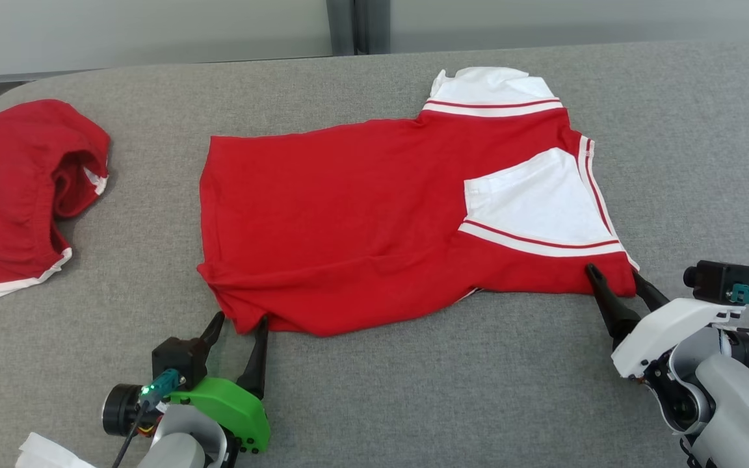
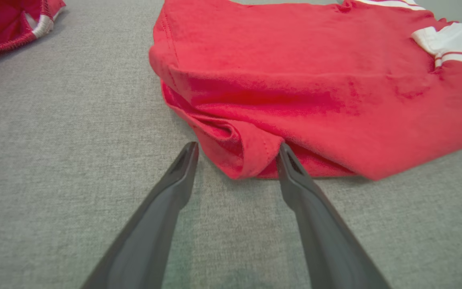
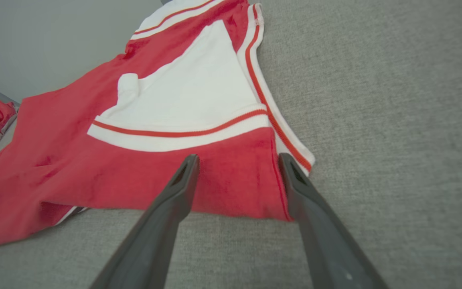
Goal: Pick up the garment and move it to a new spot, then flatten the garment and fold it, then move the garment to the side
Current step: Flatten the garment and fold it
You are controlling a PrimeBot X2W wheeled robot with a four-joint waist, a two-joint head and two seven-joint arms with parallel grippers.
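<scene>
Red shirt [image 1: 348, 214] with white sleeves lies partly folded on the grey table [image 1: 452, 390], its two near corners sitting inside the wide-open left gripper [image 1: 240, 318] and right gripper [image 1: 613, 270], which should, I judge, pinch all layers before lifting both corners evenly.

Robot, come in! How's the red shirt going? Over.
Left gripper open, astride near-left corner of red shirt. Right gripper open, astride near-right corner. Shirt lying on table. Second red garment left, apart.

Red garment [image 1: 348, 214] with white panels and red-striped white trim, second red garment [image 1: 10, 195] edged white, grey, seemingly woven desk [image 1: 413, 390].
</scene>
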